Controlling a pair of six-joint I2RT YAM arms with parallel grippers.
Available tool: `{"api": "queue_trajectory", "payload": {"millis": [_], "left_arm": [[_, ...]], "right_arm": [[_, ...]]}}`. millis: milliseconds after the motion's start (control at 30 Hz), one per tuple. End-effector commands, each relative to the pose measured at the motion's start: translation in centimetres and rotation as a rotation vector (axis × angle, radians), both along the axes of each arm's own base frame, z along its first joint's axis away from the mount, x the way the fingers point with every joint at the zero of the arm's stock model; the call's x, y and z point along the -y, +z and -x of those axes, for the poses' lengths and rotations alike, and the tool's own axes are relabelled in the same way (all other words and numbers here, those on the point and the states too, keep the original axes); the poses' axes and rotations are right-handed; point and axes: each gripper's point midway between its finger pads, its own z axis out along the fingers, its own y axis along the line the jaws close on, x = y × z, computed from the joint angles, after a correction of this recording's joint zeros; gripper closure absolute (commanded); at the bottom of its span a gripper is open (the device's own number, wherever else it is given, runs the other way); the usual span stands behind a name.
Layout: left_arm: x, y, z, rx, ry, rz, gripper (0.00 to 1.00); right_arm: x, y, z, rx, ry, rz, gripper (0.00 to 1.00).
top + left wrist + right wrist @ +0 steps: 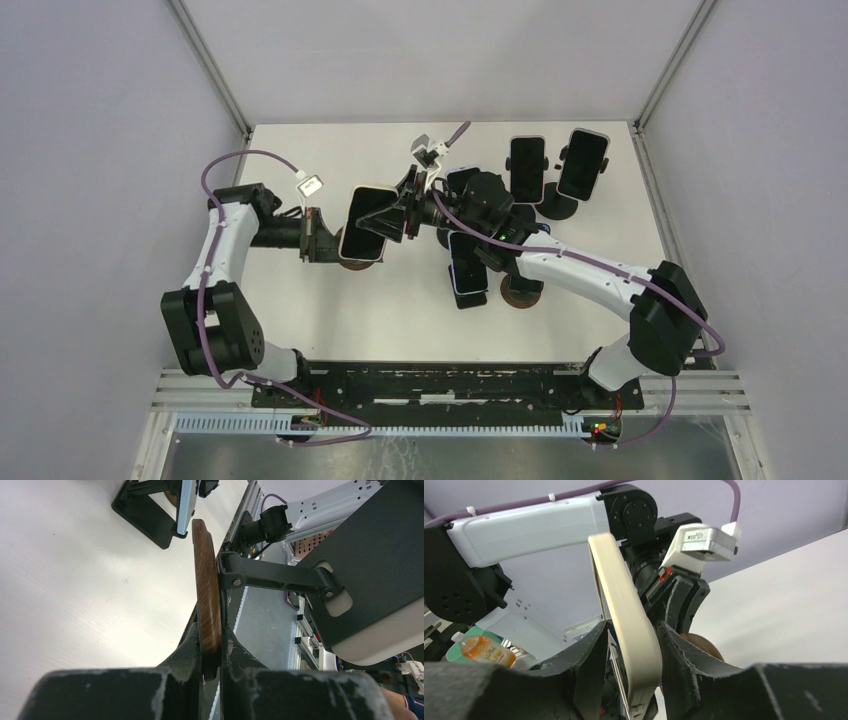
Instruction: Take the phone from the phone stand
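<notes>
A phone in a cream case [363, 222] sits in a black stand with a round wooden base [356, 262], left of the table's middle. My left gripper [322, 237] is shut on that wooden base [207, 590], holding it on edge between its fingers; the gripper [212, 652] shows in the left wrist view, with the stand's black arm [275, 577] and the phone's back [380, 580]. My right gripper [410, 207] is open around the phone's right edge. In the right wrist view the cream edge [624, 620] runs between my right gripper's [631, 635] fingers.
Other phones stand on stands: two at the back right [527, 165] [583, 160] and one near the middle [467, 265] beside a wooden base [520, 292]. One such stand shows in the left wrist view [150, 510]. The right arm [590, 275] crosses the table's middle.
</notes>
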Motion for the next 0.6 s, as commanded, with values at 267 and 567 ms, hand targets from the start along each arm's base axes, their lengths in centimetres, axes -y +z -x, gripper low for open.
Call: {"api": "queue_trajectory", "payload": {"millis": [267, 567], "left_arm": [[0.6, 1.1, -0.5, -0.013, 0.012, 0.084, 0.98], [0.6, 1.1, -0.8, -0.028, 0.013, 0.089, 0.98]], "right_arm": [[2.8, 6.9, -1.2, 0.113, -0.11, -0.119, 0.56], [3.4, 7.8, -1.3, 0.125, -0.114, -0.136, 0.81]]}}
